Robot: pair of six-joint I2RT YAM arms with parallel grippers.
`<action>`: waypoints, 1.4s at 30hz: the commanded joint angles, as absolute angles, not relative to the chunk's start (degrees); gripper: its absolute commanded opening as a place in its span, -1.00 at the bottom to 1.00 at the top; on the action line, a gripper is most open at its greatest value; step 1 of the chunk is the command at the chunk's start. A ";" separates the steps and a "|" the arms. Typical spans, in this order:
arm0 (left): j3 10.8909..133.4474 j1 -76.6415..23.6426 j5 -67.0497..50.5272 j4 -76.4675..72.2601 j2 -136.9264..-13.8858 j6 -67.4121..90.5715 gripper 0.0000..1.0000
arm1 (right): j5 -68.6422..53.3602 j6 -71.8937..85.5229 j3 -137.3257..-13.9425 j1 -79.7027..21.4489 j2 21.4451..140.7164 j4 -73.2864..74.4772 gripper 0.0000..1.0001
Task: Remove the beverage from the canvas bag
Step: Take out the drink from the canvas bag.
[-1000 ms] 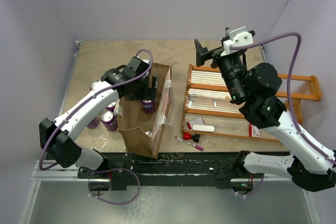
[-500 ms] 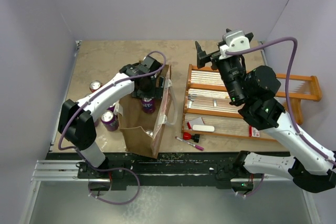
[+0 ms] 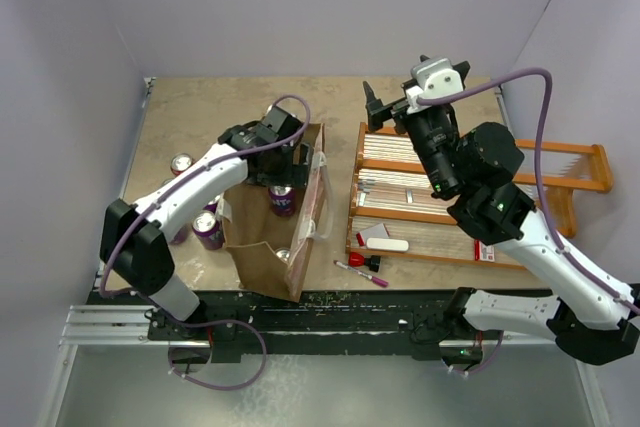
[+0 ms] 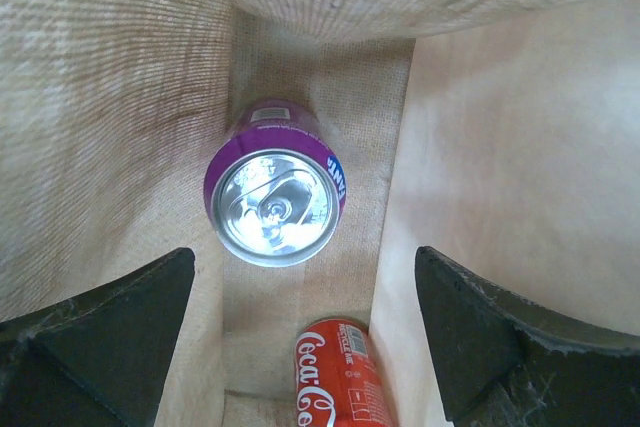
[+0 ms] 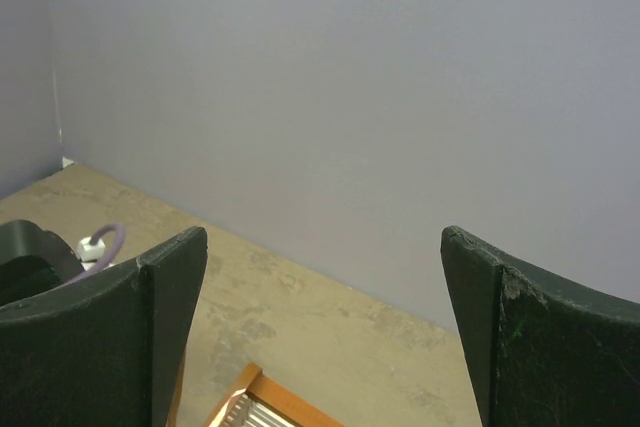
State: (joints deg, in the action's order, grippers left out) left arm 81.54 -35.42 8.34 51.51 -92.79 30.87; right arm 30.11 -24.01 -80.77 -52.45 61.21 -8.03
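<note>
The tan canvas bag (image 3: 262, 252) stands open at the left of the table, white handles (image 3: 319, 209) on its right side. My left gripper (image 3: 291, 161) is open and empty in the bag's mouth, pointing down. In the left wrist view the bag's inner wall (image 4: 100, 97) surrounds an upright purple can (image 4: 275, 197) and a red Coca-Cola can (image 4: 340, 372) standing on the bottom; the gripper (image 4: 305, 337) hangs above them, touching neither. The purple can shows in the top view (image 3: 282, 199). My right gripper (image 3: 385, 107) is open and empty, raised above the table, also seen in the right wrist view (image 5: 325, 327).
Outside the bag on its left stand a red can (image 3: 181, 163) and purple cans (image 3: 208, 230). The orange wooden-framed rack (image 3: 580, 185) lies to the right with a white piece (image 3: 387, 244) on it. A pink marker (image 3: 362, 272) lies by its front edge.
My left gripper has gone a little lower in the bag's mouth. My right gripper has shifted slightly left and stayed open.
</note>
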 commanded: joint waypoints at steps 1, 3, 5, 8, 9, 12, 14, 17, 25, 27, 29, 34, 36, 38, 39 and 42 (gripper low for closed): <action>78.38 -35.37 10.00 46.69 -87.11 31.89 0.90 | 28.39 -24.17 -83.38 -52.29 61.54 -10.03 1.00; 77.42 -35.29 9.41 46.09 -88.56 32.27 0.89 | 28.02 -24.13 -84.02 -52.29 61.76 -9.81 1.00; 77.20 -35.12 9.15 46.09 -90.94 32.43 0.87 | 27.83 -24.41 -84.44 -52.29 61.87 -9.57 1.00; 77.31 -34.89 9.32 45.96 -94.31 32.16 0.79 | 27.83 -24.89 -84.47 -52.29 61.79 -9.41 1.00; 77.09 -34.89 9.34 45.52 -95.15 31.79 0.78 | 27.87 -24.96 -84.53 -52.29 61.71 -9.28 1.00; 75.51 -34.82 8.97 43.75 -97.29 30.87 0.74 | 27.75 -24.80 -84.51 -52.29 61.29 -8.99 1.00; 74.81 -34.84 8.50 43.07 -98.55 30.68 0.72 | 27.62 -24.51 -84.39 -52.29 61.05 -8.81 1.00; 74.17 -34.84 8.19 42.72 -99.86 30.61 0.67 | 27.20 -24.35 -84.21 -52.29 60.78 -8.18 1.00; 75.35 -34.88 8.90 44.22 -98.57 28.72 0.02 | 21.56 -18.15 -86.15 -52.29 58.51 0.69 1.00; 77.17 -34.86 8.82 45.17 -97.39 28.36 -0.22 | 19.41 -15.21 -86.18 -52.29 57.68 2.76 1.00; 79.65 -34.80 8.19 46.53 -96.49 28.22 -0.42 | 17.01 -12.26 -86.07 -52.29 56.89 4.49 1.00; 85.06 -34.81 6.02 48.81 -93.77 28.96 -0.69 | 13.75 -4.88 -85.09 -52.38 56.11 6.31 1.00; 85.84 -34.80 5.32 48.91 -92.48 29.93 -0.79 | 14.36 -2.17 -84.10 -52.31 56.66 4.45 1.00; 86.48 -34.84 4.51 49.06 -90.98 31.05 -0.90 | 15.84 -0.19 -83.33 -52.30 57.81 0.83 1.00; 86.74 -34.86 3.98 49.11 -89.95 31.56 -0.93 | 16.01 0.38 -83.15 -52.34 58.69 -0.90 1.00; 88.10 -34.81 3.28 50.01 -87.34 32.41 -0.99 | 14.55 -1.90 -85.44 -52.30 62.15 -2.92 1.00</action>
State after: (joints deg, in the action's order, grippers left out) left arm 83.29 -35.24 5.02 50.87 -93.80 30.41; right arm 15.70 -3.36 -83.42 -52.45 58.67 3.11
